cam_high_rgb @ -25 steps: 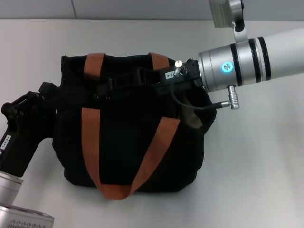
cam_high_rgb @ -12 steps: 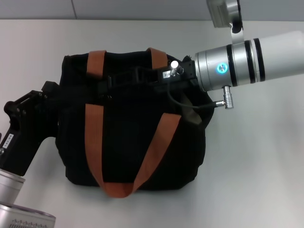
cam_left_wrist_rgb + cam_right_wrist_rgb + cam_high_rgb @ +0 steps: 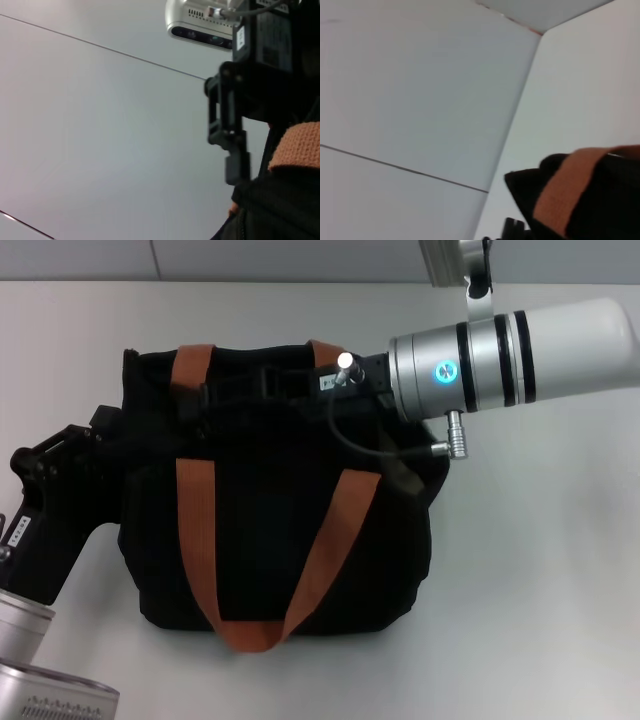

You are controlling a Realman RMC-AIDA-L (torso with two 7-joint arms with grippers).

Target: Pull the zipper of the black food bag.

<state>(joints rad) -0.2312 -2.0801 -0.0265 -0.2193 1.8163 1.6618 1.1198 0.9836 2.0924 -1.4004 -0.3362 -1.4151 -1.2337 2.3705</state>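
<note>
1. We saw the black food bag (image 3: 270, 510) standing mid-table, orange handles (image 3: 200, 530) draped down its front.
2. Our right gripper (image 3: 250, 390) reached in from 3 o'clock along the bag's top; grip unclear.
3. Our left gripper (image 3: 105, 440) pressed the bag's 9 o'clock side; fingers hidden.

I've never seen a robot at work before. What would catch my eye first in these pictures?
Most striking is the black food bag in the middle of the white table, its orange-brown strap handles bright against the dark fabric. The silver right arm comes in from the right, its right gripper over the bag's top edge. The left gripper presses against the bag's left side.
</note>
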